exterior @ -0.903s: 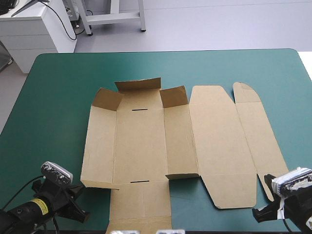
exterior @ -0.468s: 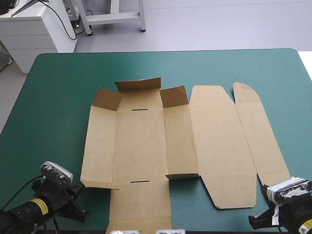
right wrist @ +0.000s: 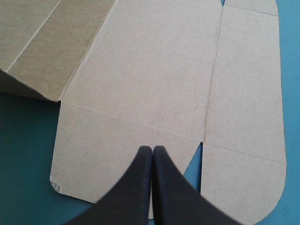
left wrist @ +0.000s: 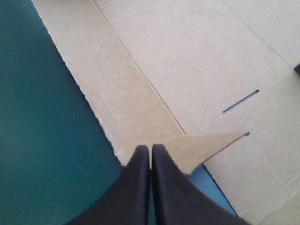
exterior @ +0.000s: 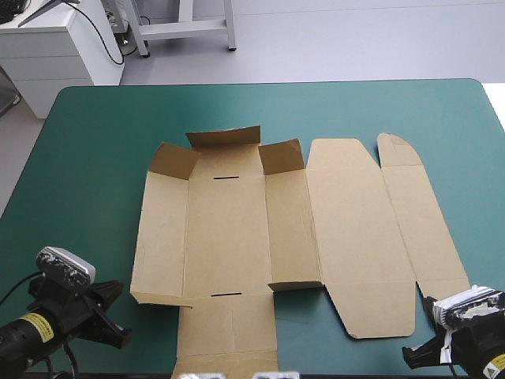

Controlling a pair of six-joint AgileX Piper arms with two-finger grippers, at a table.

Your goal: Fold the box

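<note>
Black fingers, left gripper [left wrist: 150,149]: pressed together into one point, holding nothing. The tip sits at the sheet's near-left corner, just beside a thin corner flap [left wrist: 206,144] that lifts slightly off the cover.
Black fingers, right gripper [right wrist: 152,149]: closed on nothing as well. The tip is above the near edge of the wide panel's end flap [right wrist: 117,154], by the notch that parts it from the rounded strip.
Left arm's yellow sticker [exterior: 35,324]: dark print, too small to read.
Right arm's yellow sticker [exterior: 495,365]: only partly in view, unreadable.
Flat brown cut-board box [exterior: 225,229]: unfolded on the teal-green tabletop [exterior: 102,142], about the middle, with its nearest flap [exterior: 227,332] reaching the near edge.
Long axis: the panels lie side by side from left to right; each panel and its creases run near to far.
Small near flap [exterior: 294,285]: raised a little, at the near end of the narrow panel.
Thin dark slots: one at the near crease [exterior: 227,294] and one at the far crease [exterior: 230,177] of the central panel.
Rounded strip [exterior: 422,221]: rightmost and lying flat, its curved end pointing to the far edge.
Far flaps: left [exterior: 173,160], middle [exterior: 223,137] and right [exterior: 281,155], all three standing up.
</note>
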